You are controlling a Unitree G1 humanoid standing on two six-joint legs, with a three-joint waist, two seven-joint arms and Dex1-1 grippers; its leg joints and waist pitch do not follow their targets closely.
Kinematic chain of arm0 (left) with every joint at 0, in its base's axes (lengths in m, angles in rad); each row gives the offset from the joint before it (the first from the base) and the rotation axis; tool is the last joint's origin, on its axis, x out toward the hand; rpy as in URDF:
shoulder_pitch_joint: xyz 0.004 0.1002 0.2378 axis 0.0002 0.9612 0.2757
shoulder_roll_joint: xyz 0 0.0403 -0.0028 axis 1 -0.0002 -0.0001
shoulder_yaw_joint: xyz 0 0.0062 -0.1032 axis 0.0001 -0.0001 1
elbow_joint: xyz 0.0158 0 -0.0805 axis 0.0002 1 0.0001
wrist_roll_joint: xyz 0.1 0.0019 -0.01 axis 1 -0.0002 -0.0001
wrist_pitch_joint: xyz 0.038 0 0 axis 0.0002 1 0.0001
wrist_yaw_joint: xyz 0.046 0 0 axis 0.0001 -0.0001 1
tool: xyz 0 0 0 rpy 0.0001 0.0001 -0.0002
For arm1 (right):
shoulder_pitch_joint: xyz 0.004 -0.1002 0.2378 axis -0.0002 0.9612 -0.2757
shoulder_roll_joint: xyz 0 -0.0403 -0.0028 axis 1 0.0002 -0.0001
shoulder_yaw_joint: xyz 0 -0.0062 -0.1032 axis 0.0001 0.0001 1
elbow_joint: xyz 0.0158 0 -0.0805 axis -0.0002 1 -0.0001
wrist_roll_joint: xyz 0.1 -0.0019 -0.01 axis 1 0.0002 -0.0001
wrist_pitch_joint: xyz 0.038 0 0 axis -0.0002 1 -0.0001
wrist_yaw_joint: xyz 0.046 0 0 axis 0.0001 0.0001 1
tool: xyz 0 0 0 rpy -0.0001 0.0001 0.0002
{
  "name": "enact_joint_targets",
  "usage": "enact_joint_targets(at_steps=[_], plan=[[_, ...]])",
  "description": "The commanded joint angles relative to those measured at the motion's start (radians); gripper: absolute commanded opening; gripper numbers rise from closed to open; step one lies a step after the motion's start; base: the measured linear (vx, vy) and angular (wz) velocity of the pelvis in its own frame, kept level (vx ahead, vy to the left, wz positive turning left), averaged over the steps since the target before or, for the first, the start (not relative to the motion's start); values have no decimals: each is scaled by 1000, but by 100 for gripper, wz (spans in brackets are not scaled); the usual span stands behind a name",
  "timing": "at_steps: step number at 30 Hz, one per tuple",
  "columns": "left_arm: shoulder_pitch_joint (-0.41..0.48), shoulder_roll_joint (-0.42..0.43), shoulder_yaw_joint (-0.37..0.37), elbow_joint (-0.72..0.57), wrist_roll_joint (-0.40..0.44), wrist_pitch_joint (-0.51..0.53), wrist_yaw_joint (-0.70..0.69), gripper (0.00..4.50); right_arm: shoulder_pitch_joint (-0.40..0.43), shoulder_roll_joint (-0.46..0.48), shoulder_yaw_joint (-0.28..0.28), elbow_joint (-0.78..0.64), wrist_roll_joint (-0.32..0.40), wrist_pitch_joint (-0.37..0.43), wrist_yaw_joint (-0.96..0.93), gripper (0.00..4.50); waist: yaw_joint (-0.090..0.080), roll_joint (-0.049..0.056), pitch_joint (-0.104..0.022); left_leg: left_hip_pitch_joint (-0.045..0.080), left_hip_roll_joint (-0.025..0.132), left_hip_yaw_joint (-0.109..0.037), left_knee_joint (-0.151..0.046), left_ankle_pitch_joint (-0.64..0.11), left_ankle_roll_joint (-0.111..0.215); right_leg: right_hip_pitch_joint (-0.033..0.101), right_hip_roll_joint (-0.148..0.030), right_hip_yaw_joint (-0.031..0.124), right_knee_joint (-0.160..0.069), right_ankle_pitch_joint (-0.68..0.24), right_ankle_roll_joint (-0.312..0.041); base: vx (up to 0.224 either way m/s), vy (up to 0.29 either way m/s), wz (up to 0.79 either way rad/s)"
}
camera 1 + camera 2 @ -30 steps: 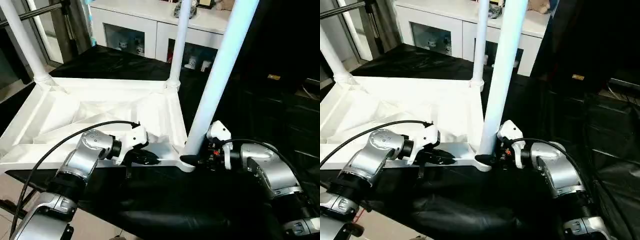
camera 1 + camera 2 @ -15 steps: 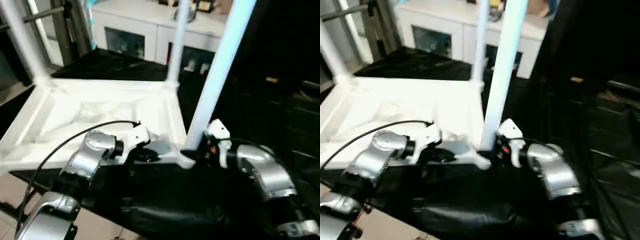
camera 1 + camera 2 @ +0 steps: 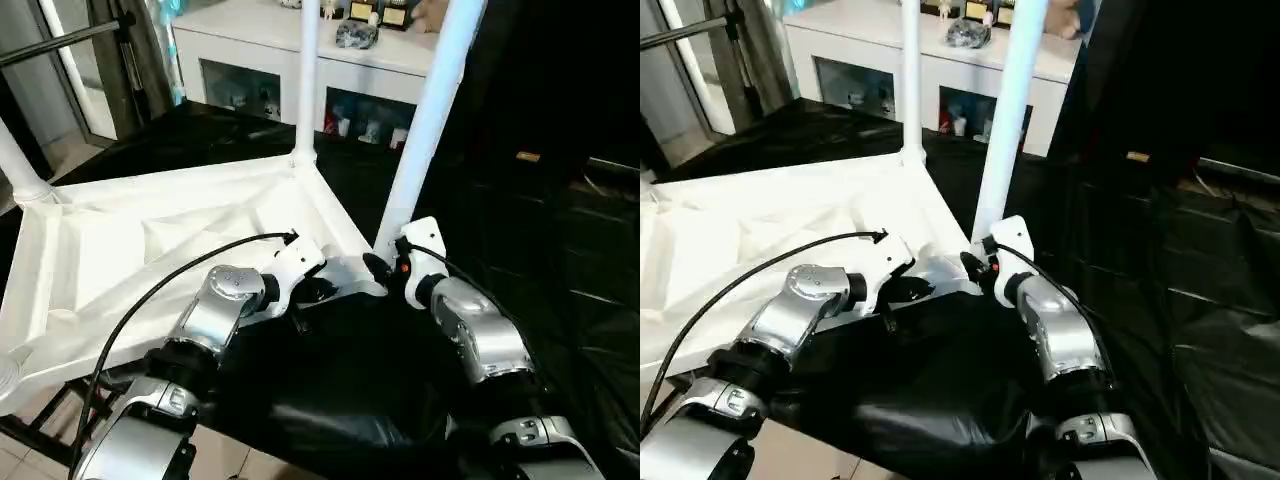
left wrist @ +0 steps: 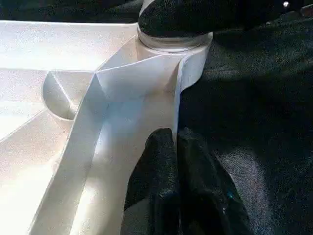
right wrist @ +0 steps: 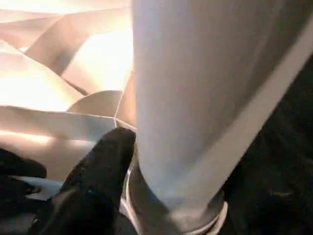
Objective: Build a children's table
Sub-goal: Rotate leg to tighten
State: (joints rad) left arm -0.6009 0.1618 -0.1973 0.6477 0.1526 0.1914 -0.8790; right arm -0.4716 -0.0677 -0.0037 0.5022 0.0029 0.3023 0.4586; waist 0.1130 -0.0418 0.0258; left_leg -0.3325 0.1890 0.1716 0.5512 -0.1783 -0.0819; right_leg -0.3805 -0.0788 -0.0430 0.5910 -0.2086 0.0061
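Table top (image 3: 150, 250), likely light, stiff: left hand (image 4: 175, 147) clamps its rim; right hand (image 3: 385, 268) is at the leg's base.

White table top (image 3: 150, 240) and legs (image 3: 430, 110) — black cloth (image 3: 560, 240) — silver forearms (image 3: 475, 335).

White tube leg (image 5: 195, 98) stands close up, seated in round corner socket (image 5: 171, 215). One black finger (image 5: 95, 181) of right gripper lies against leg's base, beside socket. Ribbed white underside (image 5: 63, 83) of tabletop behind. Black cloth (image 5: 279, 161) on other side.
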Motion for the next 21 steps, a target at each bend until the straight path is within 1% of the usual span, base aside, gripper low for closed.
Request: enact_joint_targets(at_steps=[1, 2, 3, 4, 5, 6, 7, 8, 9, 10, 11, 12, 13, 14, 15, 16, 17, 18, 19, 20, 21], plan=[[-38, -74, -35, -54, -51, -62, -14, 0, 53, 79, 172, 38, 29, 19, 209, 314, 0, 5, -21, 2, 40, -23, -86, -429, -17, 6, -73, 41, -101, -461, -93, 0, 0, 0], [-35, -68, -38, -59, -53, -63, -27, 0, 56, 71, 178, 31, 30, 13, 224, 314, 0, 2, -22, 2, 40, -22, -85, -431, -14, 6, -73, 41, -102, -460, -92, 0, 0, 0], [-22, -44, -49, -82, -63, -68, -84, 0, 69, 35, 202, 4, 35, -12, 290, 314, 2, 1, -24, -1, 41, -22, -85, -416, -9, 11, -75, 42, -99, -441, -94, 0, 0, 0], [-9, -17, -61, -104, -77, -88, -151, 0, 81, -5, 225, -24, 43, -39, 361, 314, 4, 2, -26, -5, 45, -20, -84, -392, -2, 14, -75, 44, -95, -394, -102, 0, 0, 0], [0, 2, -67, -120, -88, -87, -195, 0, 88, -33, 235, -41, 50, -56, 407, 314, 3, 3, -28, -7, 46, -17, -82, -358, 2, 18, -70, 43, -85, -316, -123, 0, 0, 0], [0, 2, -67, -120, -88, -87, -195, 0, 88, -33, 235, -41, 50, -56, 407, 314, 4, 2, -28, -7, 45, -17, -81, -347, 5, 18, -68, 42, -82, -287, -133, 61, -13, 2], [12, 29, -76, -141, -106, -107, -262, 0, 91, -71, 242, -50, 46, -78, 456, 314, 4, -1, -30, -7, 43, -12, -77, -324, 15, 20, -67, 43, -77, -238, -155, 61, -13, 2], [15, 35, -77, -147, -111, -107, -278, 0, 90, -78, 240, -48, 44, -85, 462, 314, 5, -1, -32, -8, 43, -12, -74, -308, 20, 23, -68, 42, -73, -214, -166, 68, -23, 3], [23, 51, -79, -164, -123, -108, -312, 0, 84, -93, 231, -37, 39, -93, 472, 314, 4, -2, -36, -8, 41, -8, -69, -262, 32, 27, -68, 42, -66, -154, -185, 73, -28, 3], [26, 58, -80, -171, -128, -107, -326, 0, 80, -99, 225, -30, 36, -94, 476, 314, 4, -2, -41, -10, 38, -4, -63, -191, 44, 32, -64, 40, -55, -54, -207, 73, -28, 3], [26, 60, -80, -173, -130, -107, -330, 0, 79, -101, 223, -29, 36, -94, 477, 314, 5, -2, -42, -10, 39, -3, -60, -159, 52, 33, -64, 40, -50, -1, -219, 69, -24, 2], [29, 68, -80, -179, -134, -106, -344, 0, 74, -106, 216, -22, 34, -98, 480, 314, 5, -3, -44, -14, 35, -2, -54, -110, 70, 38, -60, 38, -40, 89, -237, 0, 0, 0], [34, 84, -77, -187, -137, -108, -368, 0, 71, -122, 208, -25, 38, -101, 515, 314, 5, -1, -48, -15, 35, -2, -50, -68, 84, 41, -59, 34, -34, 145, -250, 0, 0, 0], [37, 94, -74, -191, -141, -111, -383, 0, 76, -137, 211, -43, 48, -100, 553, 314, 7, -1, -50, -15, 36, -1, -45, -42, 97, 42, -55, 31, -29, 186, -263, 0, 0, 0], [38, 95, -74, -192, -142, -112, -386, 0, 78, -139, 212, -48, 50, -99, 560, 314, 8, -1, -51, -16, 35, 0, -41, -25, 104, 44, -55, 32, -25, 216, -270, 0, 0, 0], [41, 101, -73, -197, -145, -109, -395, 0, 83, -147, 215, -62, 60, -92, 585, 314, 9, -1, -51, -20, 36, 1, -38, -3, 116, 42, -52, 30, -20, 259, -281, 0, 0, 0], [46, 111, -70, -206, -151, -105, -409, 0, 95, -165, 224, -89, 74, -79, 629, 314, 10, 0, -46, -21, 38, 2, -38, -27, 120, 39, -53, 28, -23, 229, -285, 0, 0, 0], [46, 111, -70, -206, -151, -105, -409, 0, 95, -165, 224, -89, 74, -79, 629, 314, 12, 1, -44, -20, 40, 1, -40, -49, 117, 40, -55, 27, -26, 194, -282, 0, 0, 0], [49, 118, -69, -211, -155, -103, -418, 0, 102, -179, 236, -104, 82, -75, 656, 314, 13, 2, -42, -18, 44, 1, -43, -90, 107, 39, -58, 27, -30, 127, -275, 0, 0, 0], [50, 122, -68, -214, -157, -103, -423, 0, 108, -191, 245, -116, 87, -75, 676, 314, 14, 2, -42, -16, 45, 1, -44, -109, 99, 38, -59, 28, -32, 97, -272, 0, 0, 0], [52, 125, -66, -216, -159, -103, -428, 0, 116, -202, 254, -127, 90, -77, 695, 314, 15, 2, -39, -14, 46, 1, -48, -144, 85, 36, -59, 29, -38, 37, -264, 0, 0, 0]])
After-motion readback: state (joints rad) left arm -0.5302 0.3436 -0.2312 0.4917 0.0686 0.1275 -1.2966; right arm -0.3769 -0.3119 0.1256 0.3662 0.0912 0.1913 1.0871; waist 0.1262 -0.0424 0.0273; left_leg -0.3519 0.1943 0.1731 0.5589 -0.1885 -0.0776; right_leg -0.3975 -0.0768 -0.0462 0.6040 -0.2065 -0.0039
